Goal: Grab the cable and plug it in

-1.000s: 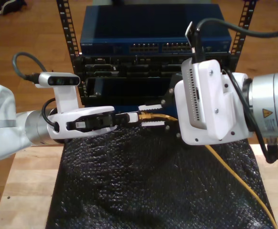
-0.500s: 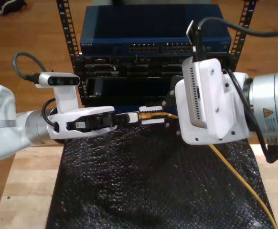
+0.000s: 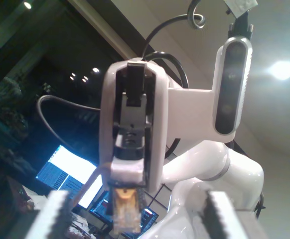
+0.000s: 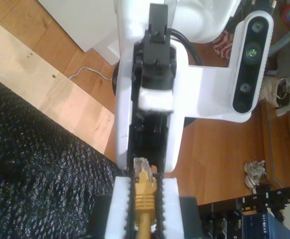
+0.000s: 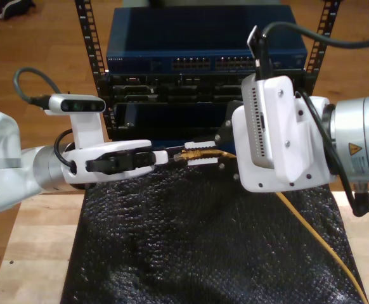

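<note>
Half the job looks done from where I stand: the cable [image 5: 312, 235] is grabbed but not yet plugged in. The second hand [image 5: 197, 152], on the big white arm coming in from 3 o'clock in the exterior view, is pressed together on the yellow boot just behind the clear plug [image 4: 142, 166]. Its white pads [image 4: 119, 204] sit tight against both sides of the boot in the second wrist view. From there the cable runs back under that arm and trails off toward 5 o'clock over the black mat [image 5: 191, 247] that covers the middle of the counter [image 5: 32, 253]. The first hand [image 5: 165, 156] reaches in from 9 o'clock and faces the plug nose to nose. Its ribbed pads [image 3: 55, 214] stand spread well apart in the first wrist view, so I judge it grips nothing, though I cannot tell whether it touches the plug tip. The plug points toward 9 o'clock, across the front of the rack rather than into it. The blue switch [image 5: 203, 38] with its rows of ports [image 5: 197, 63] sits up at 12 o'clock, well apart from the plug. I'd say what remains is to turn the plug toward a port, carry it up and push it home.
</note>
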Robot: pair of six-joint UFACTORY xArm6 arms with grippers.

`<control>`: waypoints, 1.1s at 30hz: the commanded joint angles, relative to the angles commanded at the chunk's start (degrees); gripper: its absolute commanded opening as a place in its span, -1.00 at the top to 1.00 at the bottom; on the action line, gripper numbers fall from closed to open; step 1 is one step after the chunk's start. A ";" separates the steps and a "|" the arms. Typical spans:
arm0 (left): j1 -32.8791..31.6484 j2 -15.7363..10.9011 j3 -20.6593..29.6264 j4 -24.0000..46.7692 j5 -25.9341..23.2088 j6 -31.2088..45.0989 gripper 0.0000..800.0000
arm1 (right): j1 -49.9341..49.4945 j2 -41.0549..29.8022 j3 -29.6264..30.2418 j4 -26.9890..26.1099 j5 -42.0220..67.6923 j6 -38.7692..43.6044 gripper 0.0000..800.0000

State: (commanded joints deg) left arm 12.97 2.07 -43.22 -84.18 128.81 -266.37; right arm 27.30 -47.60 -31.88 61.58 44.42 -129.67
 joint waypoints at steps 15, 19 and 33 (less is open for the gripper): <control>7.03 -0.18 -5.19 0.44 -9.49 0.35 -0.98 | -7.21 8.53 -5.54 -0.53 -0.88 13.54 0.99; 8.53 -0.26 -8.26 4.57 -10.11 0.26 -0.99 | -7.74 12.31 -6.95 -2.90 -1.67 17.32 1.00; 13.54 -2.11 -16.88 22.86 -16.97 5.80 -0.99 | -11.60 18.02 -7.38 -29.19 -0.35 41.23 1.00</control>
State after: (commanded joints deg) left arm 26.51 -0.04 -60.10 -61.32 111.85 -260.57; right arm 15.69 -29.58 -39.26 32.40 44.07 -88.44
